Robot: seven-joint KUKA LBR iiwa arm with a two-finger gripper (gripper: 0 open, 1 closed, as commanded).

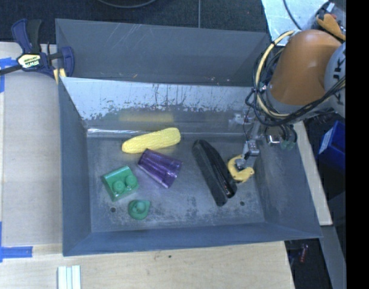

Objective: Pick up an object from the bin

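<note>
The gripper (249,159) hangs at the right end of the grey bin (172,59), just above a small curled yellow piece (241,173) beside a long black object (212,171) (spread or closed, cannot tell).

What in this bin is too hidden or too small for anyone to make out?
1. Camera view: the small yellow thing near the bin's right wall is too small to name. The gripper covers its top, so I cannot tell whether they touch.
2. Camera view: the long black thing beside it is too dark to identify.
3. Camera view: the arm's orange cover hides the far right corner of the bin.
</note>
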